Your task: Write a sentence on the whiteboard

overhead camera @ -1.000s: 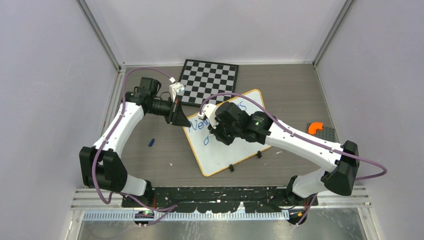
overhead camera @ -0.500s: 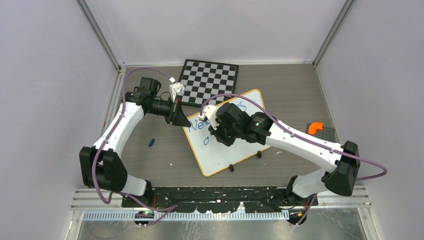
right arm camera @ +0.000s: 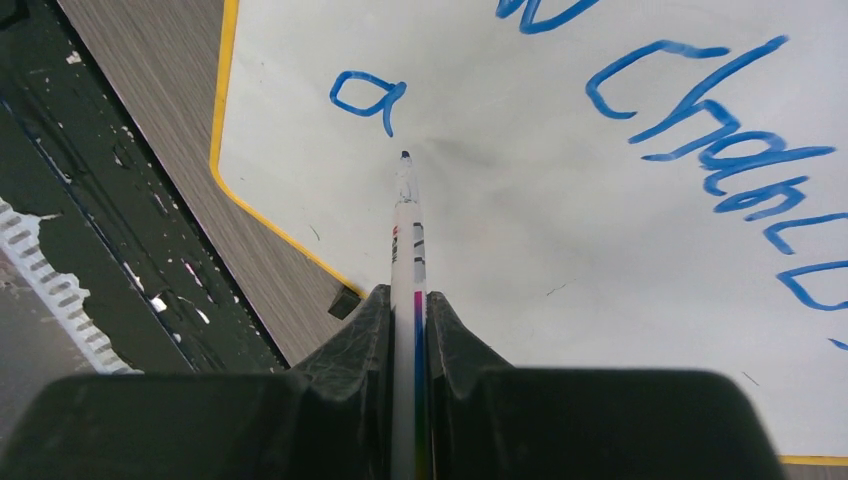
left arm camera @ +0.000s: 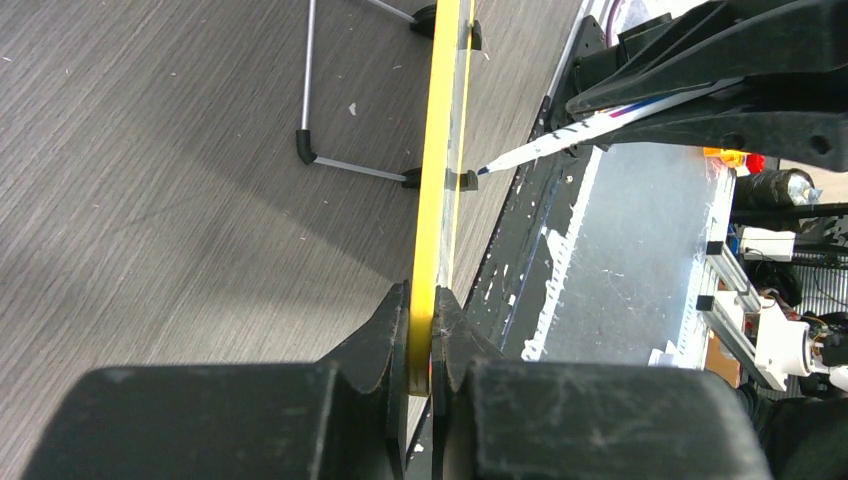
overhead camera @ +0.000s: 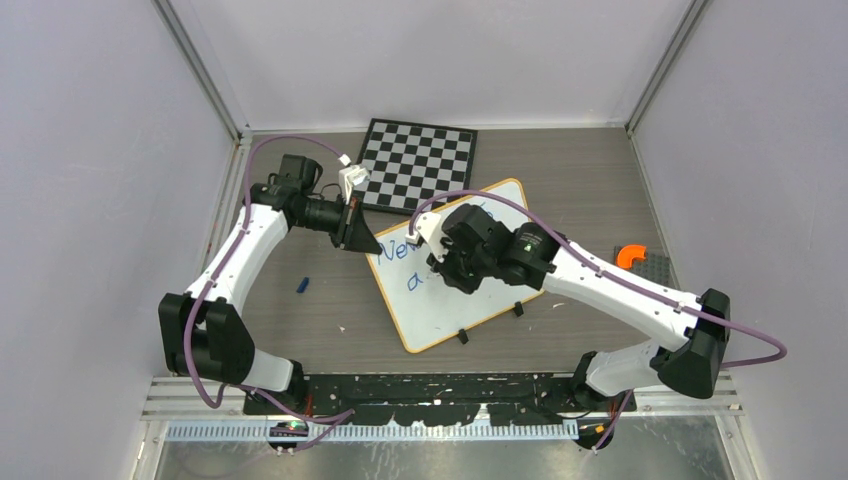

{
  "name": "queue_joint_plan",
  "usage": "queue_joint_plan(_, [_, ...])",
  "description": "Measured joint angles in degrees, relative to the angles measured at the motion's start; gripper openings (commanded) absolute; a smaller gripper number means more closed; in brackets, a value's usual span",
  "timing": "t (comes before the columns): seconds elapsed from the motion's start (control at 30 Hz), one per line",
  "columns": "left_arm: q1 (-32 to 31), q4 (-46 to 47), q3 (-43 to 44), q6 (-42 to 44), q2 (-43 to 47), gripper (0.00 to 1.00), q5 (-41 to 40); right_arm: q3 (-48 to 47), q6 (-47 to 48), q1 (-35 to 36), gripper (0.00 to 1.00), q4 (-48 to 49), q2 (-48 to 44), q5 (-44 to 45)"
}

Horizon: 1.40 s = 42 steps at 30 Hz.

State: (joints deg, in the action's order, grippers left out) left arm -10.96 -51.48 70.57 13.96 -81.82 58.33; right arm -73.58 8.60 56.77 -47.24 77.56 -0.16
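Note:
The whiteboard (overhead camera: 445, 312), white with an orange-yellow rim, lies tilted on the table with blue writing on it. My left gripper (overhead camera: 364, 243) is shut on its upper left rim; the left wrist view shows the yellow edge (left arm camera: 434, 200) pinched in the left gripper (left arm camera: 425, 345). My right gripper (overhead camera: 441, 270) hovers over the board's middle, shut on a white marker (right arm camera: 407, 250). In the right wrist view the marker points down at the whiteboard (right arm camera: 600, 260) from the right gripper (right arm camera: 408, 300), its tip just below a blue letter "a" (right arm camera: 368, 95). Whether the tip touches the board does not show.
A black-and-white chessboard (overhead camera: 418, 163) lies behind the whiteboard. A small blue cap (overhead camera: 302, 284) lies on the table to the left. An orange piece (overhead camera: 630, 255) sits on a grey plate (overhead camera: 657, 268) at the right edge. Two black clips (overhead camera: 462, 336) hold the board's near rim.
My right gripper has shifted a little to the right with the marker, having finished the blue "a" on the second line. The left arm and the board have not moved.

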Motion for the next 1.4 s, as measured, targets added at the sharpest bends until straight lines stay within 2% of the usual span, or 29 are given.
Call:
queue_joint_plan(0.57, [0.0, 0.0, 0.0, 0.0, 0.0, 0.0, 0.0, -1.9, 0.6, -0.2, 0.0, 0.7, 1.4, 3.5])
queue_joint_plan(1.0, [0.0, 0.0, 0.0, 0.0, 0.0, 0.0, -0.1, 1.3, 0.7, 0.0, 0.0, 0.7, 1.4, 2.5])
queue_joint_plan(1.4, [0.0, 0.0, 0.0, 0.0, 0.0, 0.0, 0.0, -0.3, 1.0, -1.1, 0.0, 0.0, 1.2, 3.1])
